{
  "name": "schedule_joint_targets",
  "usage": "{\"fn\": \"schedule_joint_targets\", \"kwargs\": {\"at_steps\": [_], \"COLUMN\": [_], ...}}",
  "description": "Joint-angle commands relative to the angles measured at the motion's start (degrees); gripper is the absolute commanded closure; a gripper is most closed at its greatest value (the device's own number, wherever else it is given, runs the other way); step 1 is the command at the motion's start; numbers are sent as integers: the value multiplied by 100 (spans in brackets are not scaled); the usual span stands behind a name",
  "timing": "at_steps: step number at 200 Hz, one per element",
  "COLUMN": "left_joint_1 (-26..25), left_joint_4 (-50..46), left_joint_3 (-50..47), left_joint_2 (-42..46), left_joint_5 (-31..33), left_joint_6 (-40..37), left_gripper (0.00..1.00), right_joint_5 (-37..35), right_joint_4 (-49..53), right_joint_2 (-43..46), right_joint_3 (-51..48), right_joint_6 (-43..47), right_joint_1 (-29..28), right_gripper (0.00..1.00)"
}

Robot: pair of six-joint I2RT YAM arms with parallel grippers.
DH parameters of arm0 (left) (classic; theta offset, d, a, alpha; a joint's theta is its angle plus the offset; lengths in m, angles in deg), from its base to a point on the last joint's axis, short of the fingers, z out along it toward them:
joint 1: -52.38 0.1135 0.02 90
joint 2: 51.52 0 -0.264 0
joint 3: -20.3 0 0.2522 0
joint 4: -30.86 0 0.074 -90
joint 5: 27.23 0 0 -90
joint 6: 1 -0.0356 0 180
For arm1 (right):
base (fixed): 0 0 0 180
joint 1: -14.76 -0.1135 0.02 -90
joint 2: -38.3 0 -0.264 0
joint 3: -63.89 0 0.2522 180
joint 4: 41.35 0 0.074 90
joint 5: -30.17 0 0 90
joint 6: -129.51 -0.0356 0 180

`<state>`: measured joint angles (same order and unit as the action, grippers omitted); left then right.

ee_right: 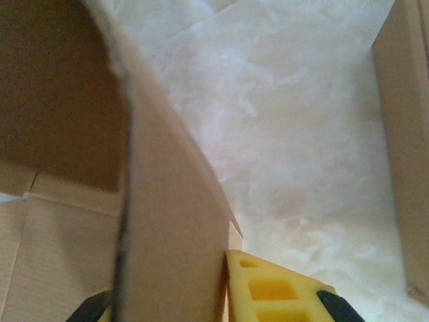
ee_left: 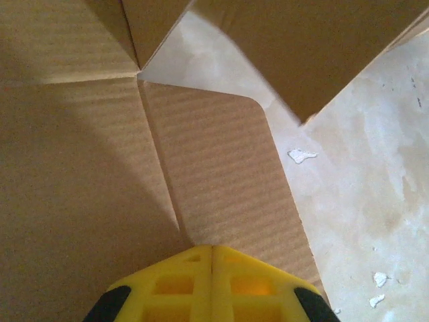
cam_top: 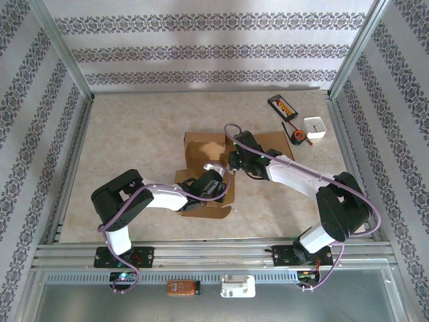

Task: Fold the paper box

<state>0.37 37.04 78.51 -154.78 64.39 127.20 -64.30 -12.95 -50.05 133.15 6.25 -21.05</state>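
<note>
While half-unfolded, the brown corrugated box (cam_top: 201, 147) is spread front-to-back on the table (cam_top: 134, 147); a flap (ee_right: 167, 235) is pinched by the right claw (ee_right: 177, 295), the left claw (ee_left: 212, 258) is pressed together.

Brown paper box (cam_top: 201, 149), yellow-and-black left tool (ee_left: 212, 251), beige marbled table (cam_top: 134, 134), white floral-striped walls (cam_top: 201, 54)

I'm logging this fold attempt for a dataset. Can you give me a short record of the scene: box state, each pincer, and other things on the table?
box: brown corrugated cardboard box, not yet folded up, lying mid-table with some flaps raised
left arm: left pincer shut, yellow fingertips together at a crease of the box
right arm: right pincer closed on a raised flap of the box
surface: beige marbled table
other things: small white square container and black-and-orange gadget, far right, apart from the box
</note>
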Motion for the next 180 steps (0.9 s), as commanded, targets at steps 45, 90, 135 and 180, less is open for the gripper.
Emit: {"fn": "schedule_joint_targets", "kwargs": {"at_steps": [45,90,135,180], "left_joint_1": [169,174,174,217], "left_joint_4": [205,502,661,-674], "left_joint_3": [-26,-340,-835,-868], "left_joint_2": [-115,283,1156,2977], "left_joint_5": [-6,228,654,2053], "left_joint_6": [166,282,561,242], "left_gripper": [99,83,65,58], "right_joint_5": [-1104,-1528,-1655,-1594], "right_joint_4": [-579,-975,-1028,-1078], "right_joint_2": [168,307,429,366], "right_joint_3": [-797,-1295,-1297,-1238], "right_joint_6": [-547,-380,-280,-244], "right_joint_1": [-671,-847,-903,-927], "right_gripper": [84,85,85,85]}}
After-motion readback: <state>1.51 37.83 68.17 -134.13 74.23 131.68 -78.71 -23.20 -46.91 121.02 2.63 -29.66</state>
